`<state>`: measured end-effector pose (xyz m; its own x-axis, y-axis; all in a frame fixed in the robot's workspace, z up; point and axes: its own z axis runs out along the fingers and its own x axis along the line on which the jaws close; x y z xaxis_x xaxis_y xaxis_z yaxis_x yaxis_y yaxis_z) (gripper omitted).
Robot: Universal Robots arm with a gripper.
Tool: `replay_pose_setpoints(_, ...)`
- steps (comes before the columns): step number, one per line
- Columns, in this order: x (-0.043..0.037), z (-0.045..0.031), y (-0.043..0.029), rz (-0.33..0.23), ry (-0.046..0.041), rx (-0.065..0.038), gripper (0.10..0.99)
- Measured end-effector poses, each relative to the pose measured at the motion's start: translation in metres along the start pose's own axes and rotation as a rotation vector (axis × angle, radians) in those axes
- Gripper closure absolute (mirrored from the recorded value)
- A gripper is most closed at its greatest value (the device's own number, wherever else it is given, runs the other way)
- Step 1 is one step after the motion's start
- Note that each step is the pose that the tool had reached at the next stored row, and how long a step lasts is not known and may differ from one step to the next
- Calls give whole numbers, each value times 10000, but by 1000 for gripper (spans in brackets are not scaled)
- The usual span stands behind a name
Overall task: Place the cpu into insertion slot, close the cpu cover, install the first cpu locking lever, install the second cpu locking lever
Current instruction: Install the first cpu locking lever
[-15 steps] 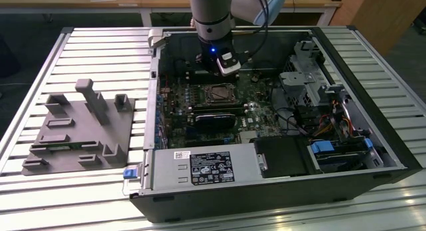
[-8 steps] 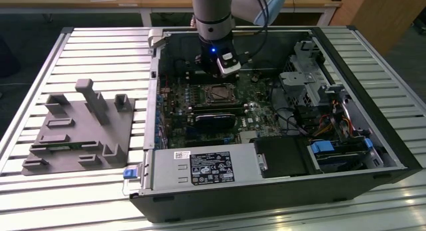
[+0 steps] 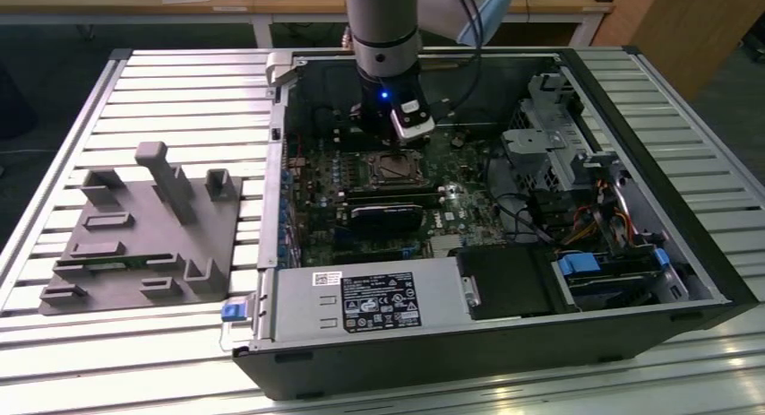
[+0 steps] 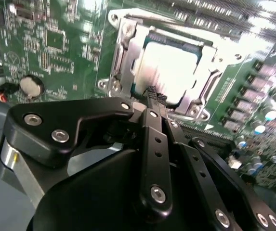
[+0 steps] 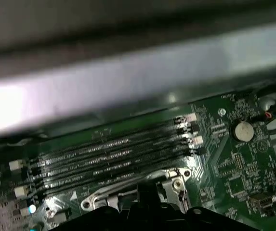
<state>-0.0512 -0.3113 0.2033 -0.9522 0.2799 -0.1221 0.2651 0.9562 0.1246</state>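
Presently: cpu (image 4: pixel 169 72) seated in insertion slot (image 4: pixel 128 77), cpu cover (image 4: pixel 203 89) apparently down around it. Gripper (image 4: pixel 154 98) fingers pressed together, holding nothing, tips at the socket's edge on the motherboard (image 4: pixel 46 43).

cpu (image 4: pixel 169 72) seated in insertion slot (image 4: pixel 123 53) — silvery

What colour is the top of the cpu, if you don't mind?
Pale silver-grey, clearest in the second wrist view: the cpu.

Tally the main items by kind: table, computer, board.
computer case: 1
grey fixture block: 1
power supply box: 1
chip: 1
coin battery: 1
gripper: 1
Total: 6
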Motion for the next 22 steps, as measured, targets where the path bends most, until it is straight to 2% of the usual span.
replay_pose_setpoints(7,-41,-9,-141,-12,24,125,980)
replay_pose_setpoints(13,-48,-7,-167,-43,20,371,980)
replay_pose_setpoints(19,-48,-9,-167,-45,22,388,980)
replay_pose_setpoints(22,-54,-58,-161,-44,21,386,980)
